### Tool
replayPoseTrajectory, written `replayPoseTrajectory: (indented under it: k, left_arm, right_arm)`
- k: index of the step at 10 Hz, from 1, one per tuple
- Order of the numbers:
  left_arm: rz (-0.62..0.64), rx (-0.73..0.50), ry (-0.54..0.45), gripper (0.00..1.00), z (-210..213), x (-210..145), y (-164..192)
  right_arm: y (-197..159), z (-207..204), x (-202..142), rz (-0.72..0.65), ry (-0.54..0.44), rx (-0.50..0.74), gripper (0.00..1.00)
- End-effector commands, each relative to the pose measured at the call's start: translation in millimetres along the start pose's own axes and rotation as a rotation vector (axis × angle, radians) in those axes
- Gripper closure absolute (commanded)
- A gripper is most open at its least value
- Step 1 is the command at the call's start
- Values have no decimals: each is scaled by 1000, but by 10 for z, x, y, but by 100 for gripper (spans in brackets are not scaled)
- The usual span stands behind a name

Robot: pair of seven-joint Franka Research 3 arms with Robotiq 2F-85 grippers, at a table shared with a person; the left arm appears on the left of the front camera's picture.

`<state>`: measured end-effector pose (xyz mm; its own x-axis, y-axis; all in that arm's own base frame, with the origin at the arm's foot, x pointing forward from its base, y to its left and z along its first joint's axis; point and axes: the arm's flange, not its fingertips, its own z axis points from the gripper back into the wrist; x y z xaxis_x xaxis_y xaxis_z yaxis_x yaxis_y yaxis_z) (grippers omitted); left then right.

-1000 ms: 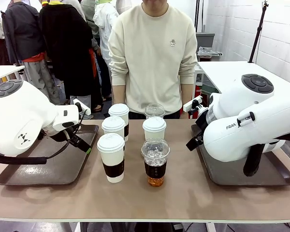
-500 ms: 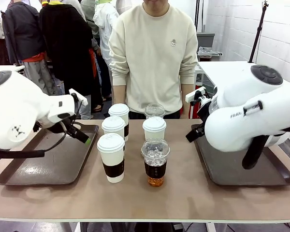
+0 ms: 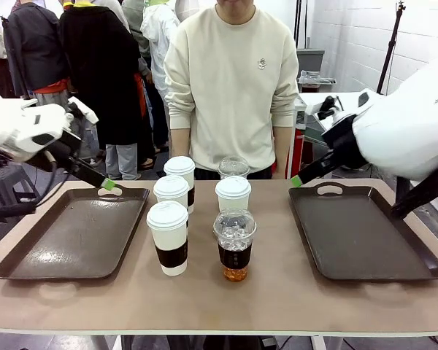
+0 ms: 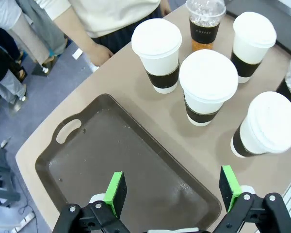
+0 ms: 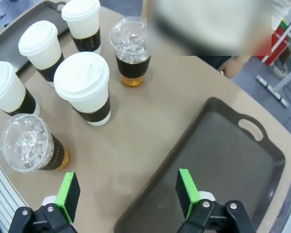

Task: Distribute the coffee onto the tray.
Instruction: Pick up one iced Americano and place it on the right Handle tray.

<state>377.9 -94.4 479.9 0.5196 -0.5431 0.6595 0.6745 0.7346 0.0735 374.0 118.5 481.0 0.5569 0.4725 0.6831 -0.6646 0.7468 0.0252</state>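
Several white lidded coffee cups with dark sleeves (image 3: 168,237) stand in a cluster at the table's middle. Among them are two clear dome-lidded cups, one in front (image 3: 234,244) and one behind (image 3: 233,168). A dark brown tray (image 3: 73,240) lies to their left and a second tray (image 3: 358,233) to their right; both are bare. My left gripper (image 3: 104,181) hangs open above the left tray's far edge. In its wrist view the left gripper (image 4: 172,189) spans the tray (image 4: 111,160), with white cups (image 4: 207,82) beyond. My right gripper (image 3: 301,179) is open over the right tray's far left corner. In the right wrist view the right gripper (image 5: 127,193) hovers between the cups (image 5: 82,85) and the tray (image 5: 218,160).
A person in a cream sweater (image 3: 232,80) stands at the far side, directly behind the cups, hands below the table edge. Other people stand at the back left. A white table (image 3: 343,106) sits behind at the right.
Both arms have lifted and swung outward and back, uncovering the two trays. The grippers stay open and the cups have not moved.
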Motion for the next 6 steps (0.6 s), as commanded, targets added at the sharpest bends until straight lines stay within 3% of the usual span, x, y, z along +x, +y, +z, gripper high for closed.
replayPoseTrajectory:
  k: [1, 6]
  left_arm:
    - [-32, -61, -37, 0, 129, -188, 88]
    - [51, -69, -127, 0, 260, -439, 257]
  right_arm:
    - [-91, 50, -192, -5, -37, 31, 0]
    - [-249, 183, -357, -38, -73, 36, 0]
